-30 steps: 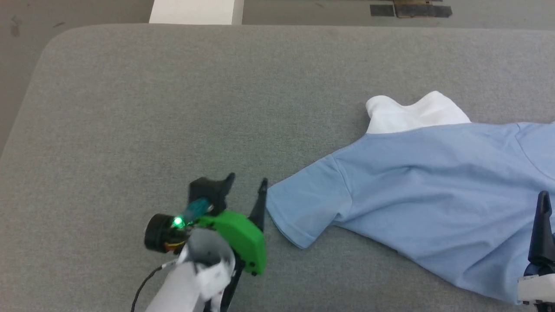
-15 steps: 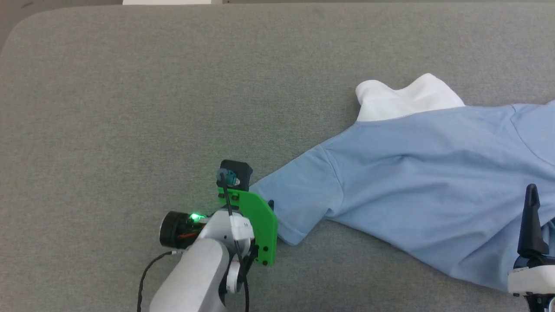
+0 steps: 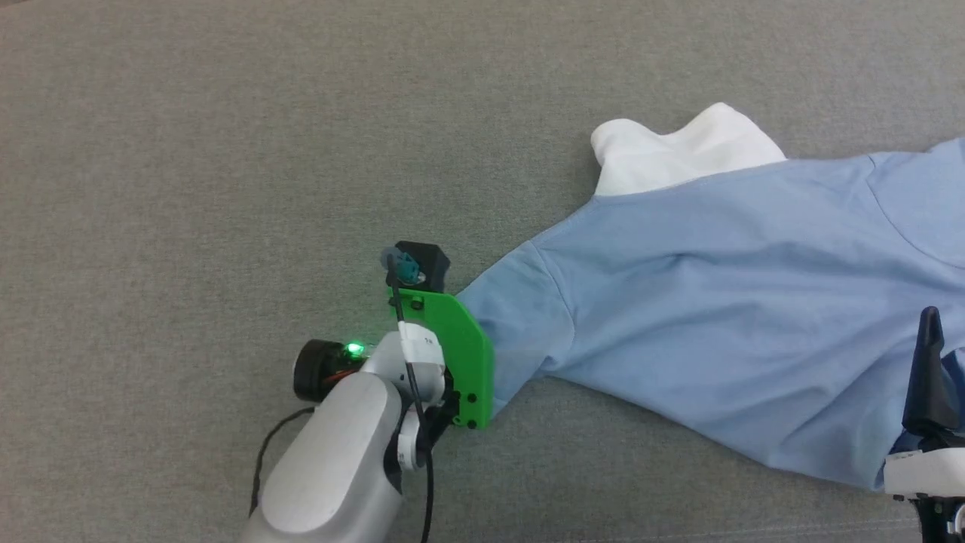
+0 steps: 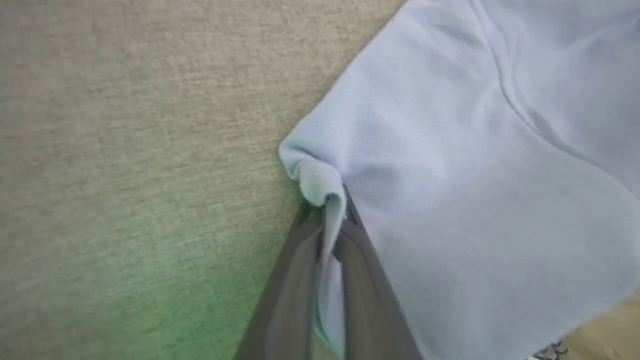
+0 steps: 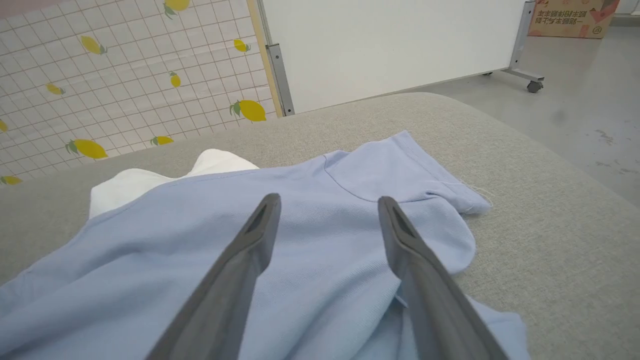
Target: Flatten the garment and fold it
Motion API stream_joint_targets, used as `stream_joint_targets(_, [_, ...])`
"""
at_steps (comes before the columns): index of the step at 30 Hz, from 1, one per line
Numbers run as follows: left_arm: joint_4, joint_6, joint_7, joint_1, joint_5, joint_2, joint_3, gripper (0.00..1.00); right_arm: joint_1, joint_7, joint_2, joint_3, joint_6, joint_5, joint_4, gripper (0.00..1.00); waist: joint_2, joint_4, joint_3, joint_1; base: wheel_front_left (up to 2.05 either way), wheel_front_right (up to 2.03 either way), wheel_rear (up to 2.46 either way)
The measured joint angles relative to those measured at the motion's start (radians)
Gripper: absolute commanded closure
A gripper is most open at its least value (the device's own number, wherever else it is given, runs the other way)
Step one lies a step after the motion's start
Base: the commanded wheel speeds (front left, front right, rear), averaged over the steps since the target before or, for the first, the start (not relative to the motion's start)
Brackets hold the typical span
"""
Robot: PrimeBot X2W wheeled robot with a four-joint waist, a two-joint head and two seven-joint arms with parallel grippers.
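1. Garment (image 3: 716, 302) lay rumpled on grey table (image 3: 188, 151), toward its right side.
2. Left gripper (image 4: 327, 215) was clamped on garment's sleeve hem (image 4: 310, 170), down at table surface.
3. Right gripper (image 5: 328, 201) hung above table, over garment, fingers apart.

The cardboard box (image 5: 575, 17) bears a row of dark printed characters (far off on the floor (image 5: 590, 115)), too small to read.

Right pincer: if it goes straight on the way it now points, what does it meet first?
Most likely the shirt. The right pincer is open and its line runs onto the blue cloth just ahead of its tips. How high it stands above the cloth is unclear.
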Motion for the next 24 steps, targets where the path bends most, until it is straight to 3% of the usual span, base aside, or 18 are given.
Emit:
stream_joint_targets(6, [0.015, -0.002, -0.093, 0.014, -0.031, -0.018, 0.010, 1.00, -0.003, -0.006, 0.000, -0.005, 0.000, 0.000, 0.019, 0.00, 0.0000, -0.003, -0.013, 0.0000, 0.00, 0.00, 0.00])
stream_joint_targets(12, [-0.038, 0.007, -0.297, 0.073, -0.059, -0.030, 0.064, 1.00, 0.000, -0.002, 0.000, -0.009, 0.000, -0.002, 0.009, 0.00, 0.0000, 0.013, -0.049, 0.0000, 0.00, 0.00, 0.00])
stream_joint_targets(16, [-0.142, 0.040, -0.433, 0.145, -0.089, -0.027, 0.142, 1.00, 0.005, 0.019, 0.000, -0.012, 0.000, -0.011, -0.023, 0.00, 0.0000, 0.036, -0.072, 0.0000, 0.00, 0.00, 0.00])
stream_joint_targets(19, [-0.223, 0.075, -0.496, 0.224, -0.103, -0.001, 0.223, 1.00, 0.013, 0.037, 0.000, -0.018, 0.000, -0.016, -0.050, 0.00, 0.0000, 0.059, -0.083, 0.0000, 0.00, 0.00, 0.00])
stream_joint_targets(24, [-0.325, 0.117, -0.511, 0.354, -0.120, 0.075, 0.328, 1.00, 0.025, 0.059, 0.000, -0.020, 0.000, -0.023, -0.077, 0.00, 0.0000, 0.095, -0.090, 0.0000, 0.00, 0.00, 0.00])
